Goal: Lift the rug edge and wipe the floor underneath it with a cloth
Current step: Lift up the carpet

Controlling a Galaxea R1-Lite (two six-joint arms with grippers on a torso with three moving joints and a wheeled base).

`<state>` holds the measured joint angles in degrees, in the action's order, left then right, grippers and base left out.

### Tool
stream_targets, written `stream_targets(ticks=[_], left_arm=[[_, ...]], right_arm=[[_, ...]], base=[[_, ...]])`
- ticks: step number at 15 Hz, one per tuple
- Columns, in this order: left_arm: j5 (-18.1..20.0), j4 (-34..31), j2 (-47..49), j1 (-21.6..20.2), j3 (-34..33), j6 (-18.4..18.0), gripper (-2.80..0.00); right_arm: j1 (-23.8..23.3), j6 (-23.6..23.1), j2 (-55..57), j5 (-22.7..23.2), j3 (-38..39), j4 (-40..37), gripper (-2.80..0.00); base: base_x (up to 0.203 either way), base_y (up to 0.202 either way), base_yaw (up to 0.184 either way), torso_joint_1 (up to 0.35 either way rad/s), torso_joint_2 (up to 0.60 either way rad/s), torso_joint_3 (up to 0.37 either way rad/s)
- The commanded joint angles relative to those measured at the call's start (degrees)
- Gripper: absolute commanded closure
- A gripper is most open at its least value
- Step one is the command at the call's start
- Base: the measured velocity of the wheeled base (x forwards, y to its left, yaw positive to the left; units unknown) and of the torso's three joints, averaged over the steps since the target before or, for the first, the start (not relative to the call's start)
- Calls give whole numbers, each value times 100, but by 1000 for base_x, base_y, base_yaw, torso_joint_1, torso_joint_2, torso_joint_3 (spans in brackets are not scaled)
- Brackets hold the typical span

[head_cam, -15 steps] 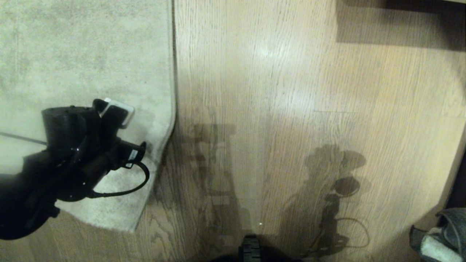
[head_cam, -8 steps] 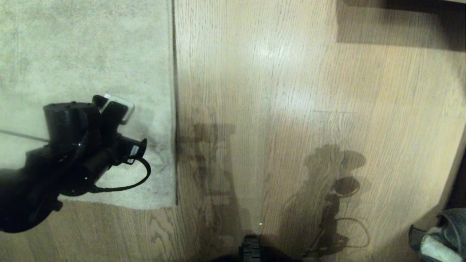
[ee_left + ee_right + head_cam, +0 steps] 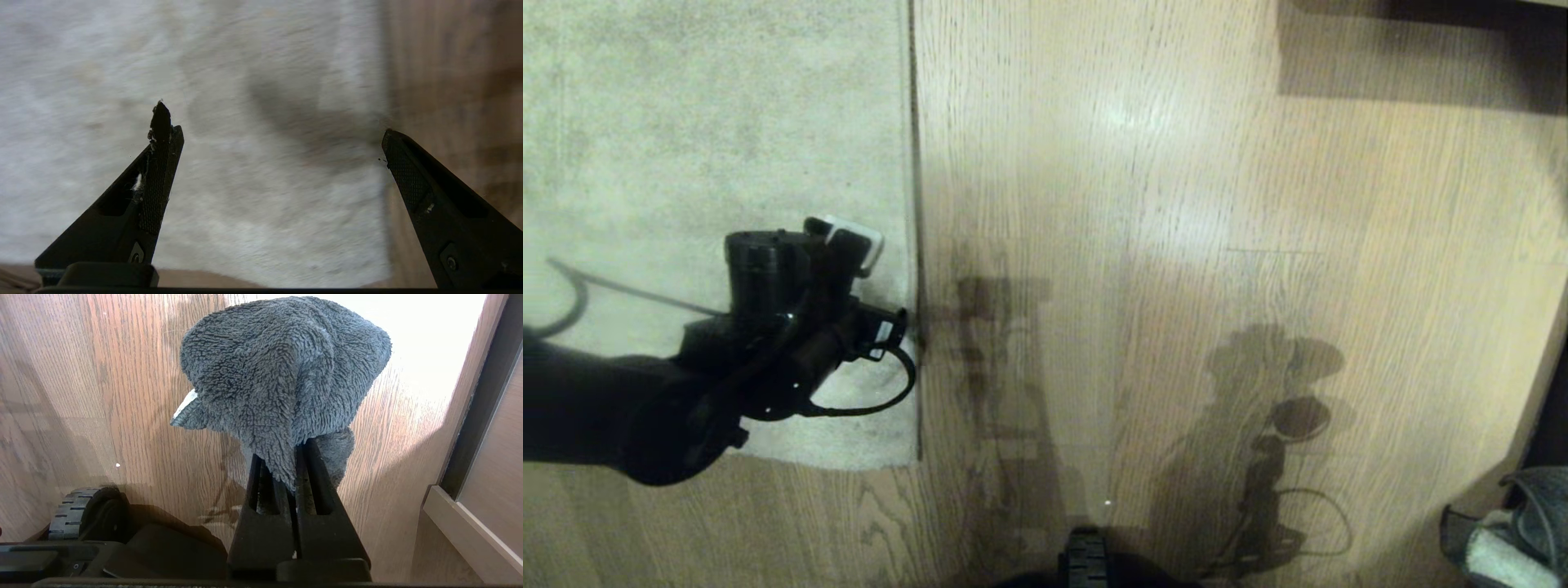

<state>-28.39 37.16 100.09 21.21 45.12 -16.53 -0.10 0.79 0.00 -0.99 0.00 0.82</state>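
Rug edge (image 3: 382, 102) lies under wide-open left gripper (image 3: 271, 122).

Mottled grey-beige rug (image 3: 727, 122), brown wood-grain floor (image 3: 1217, 204), dark grey cloth (image 3: 282, 375) (paler underside).

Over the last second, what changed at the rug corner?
The rug edge, curled up at the near corner a second ago, now lies flat and square on the floor. The left tool, open and empty, has moved across the rug toward that edge and now straddles it. The right tool remains shut on the cloth, parked at the robot's right.
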Motion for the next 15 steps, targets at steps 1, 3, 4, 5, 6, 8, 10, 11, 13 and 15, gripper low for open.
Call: stream_targets(ticks=[1, 3, 4, 5, 6, 8, 10, 11, 13, 15], left_arm=[[-17, 33, 468, 121, 269, -1, -280], [-17, 36, 684, 171, 437, 1, -280], [-17, 37, 769, 188, 494, 1, -280], [-17, 37, 830, 204, 506, 1, -280], [-17, 37, 879, 216, 500, -7, -280], [-17, 37, 945, 216, 489, -8, -280], [-26, 28, 968, 199, 471, -8, -280], [-35, 20, 966, 187, 451, -17, -280], [-52, 11, 960, 162, 398, -28, -280], [-51, 11, 964, 117, 293, -66, -280]], right_arm=[[1, 0, 9, 2, 0, -3, 0], [1, 0, 9, 2, 0, -3, 0], [1, 0, 9, 2, 0, 6, 0], [1, 0, 9, 2, 0, -3, 0], [1, 0, 9, -6, 0, 6, 0], [1, 0, 9, 1, 0, 0, 0], [1, 0, 9, 2, 0, 6, 0], [1, 0, 9, 2, 0, 6, 0], [1, 0, 6, 2, 0, 6, 0], [1, 0, 9, 2, 0, -3, 0]], base=[[0, 0, 0, 0, 0, 0], [0, 0, 0, 0, 0, 0], [0, 0, 0, 0, 0, 0], [0, 0, 0, 0, 0, 0], [0, 0, 0, 0, 0, 0], [0, 0, 0, 0, 0, 0], [0, 0, 0, 0, 0, 0], [0, 0, 0, 0, 0, 0], [0, 0, 0, 0, 0, 0], [0, 0, 0, 0, 0, 0]])
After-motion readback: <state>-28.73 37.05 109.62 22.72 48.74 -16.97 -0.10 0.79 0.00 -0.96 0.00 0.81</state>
